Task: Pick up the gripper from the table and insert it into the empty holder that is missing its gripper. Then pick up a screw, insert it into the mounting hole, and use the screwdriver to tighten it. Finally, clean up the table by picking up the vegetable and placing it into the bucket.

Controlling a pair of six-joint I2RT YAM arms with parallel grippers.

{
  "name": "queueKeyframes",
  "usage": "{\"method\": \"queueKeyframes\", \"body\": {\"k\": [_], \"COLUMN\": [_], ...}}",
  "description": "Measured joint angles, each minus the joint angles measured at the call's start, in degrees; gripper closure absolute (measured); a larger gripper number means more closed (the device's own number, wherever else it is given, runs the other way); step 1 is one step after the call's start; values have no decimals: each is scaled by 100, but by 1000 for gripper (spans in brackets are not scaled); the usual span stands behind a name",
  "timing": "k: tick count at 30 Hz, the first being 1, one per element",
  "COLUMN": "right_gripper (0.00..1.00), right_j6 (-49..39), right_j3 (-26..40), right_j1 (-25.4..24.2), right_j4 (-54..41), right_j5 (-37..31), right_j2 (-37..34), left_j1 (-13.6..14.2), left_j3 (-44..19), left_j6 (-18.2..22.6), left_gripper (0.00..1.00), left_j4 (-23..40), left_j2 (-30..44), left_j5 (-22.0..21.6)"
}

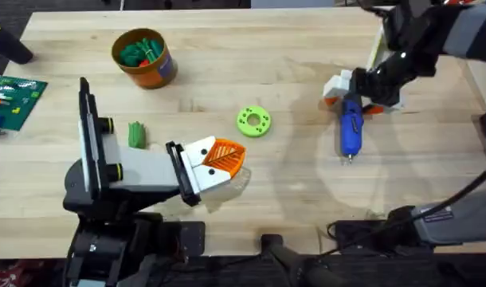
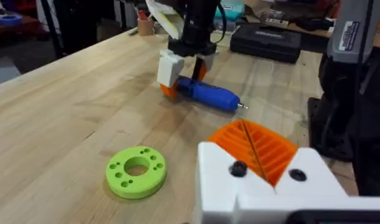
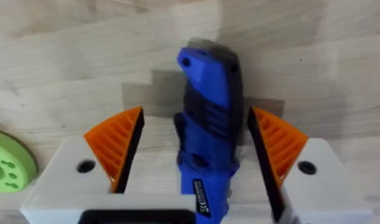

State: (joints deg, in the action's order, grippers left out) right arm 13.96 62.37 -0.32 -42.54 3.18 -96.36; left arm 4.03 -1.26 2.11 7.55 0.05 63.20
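Two arms work over a pale wooden table (image 1: 227, 72); the right claw (image 1: 356, 97) is down at the far right side, spread wide around the rear end of the screwdriver (image 1: 351, 127), which lies flat on the wood with its thin metal tip pointing toward the near edge; in the right wrist view the blue body (image 3: 209, 124) sits between the two orange ribbed pads (image 3: 118, 146) with a clear gap on each side, so the claw is open and not squeezing it; the left wrist view shows the same thing from afar, the screwdriver (image 2: 205, 93) lying under the white and orange claw (image 2: 180, 71). The left claw (image 1: 219, 163) hangs low over the middle of the near half of the table, its orange pads pressed together and nothing between them; up close the ribbed pads (image 2: 258, 146) meet along one line. A flat lime-green ring (image 1: 253, 121) with holes lies just beyond the left claw, apart from it; it appears in the left wrist view (image 2: 137, 171) too. The vegetable (image 1: 136, 134) rests on the table just beyond the left arm, near its upright link; the bucket (image 1: 143, 57) stands at the far left, well apart from the vegetable, with green pieces inside it. A green circuit board (image 1: 13, 100) lies at the left edge.
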Motion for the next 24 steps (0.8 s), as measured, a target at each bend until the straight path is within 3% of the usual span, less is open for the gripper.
{"method": "queueKeyframes", "body": {"k": [6,24], "right_gripper": [13,13], "right_j6": [-104,-374], "right_j3": [-314,-339], "right_j1": [5,74], "right_j4": [248,271], "right_j5": [-56,-238], "right_j2": [111,116], "left_j1": [0,0], "left_j3": [0,0], "left_j6": [0,0], "left_gripper": [985,985], "left_j4": [0,0], "left_j2": [0,0], "left_j5": [-1,-1]}}
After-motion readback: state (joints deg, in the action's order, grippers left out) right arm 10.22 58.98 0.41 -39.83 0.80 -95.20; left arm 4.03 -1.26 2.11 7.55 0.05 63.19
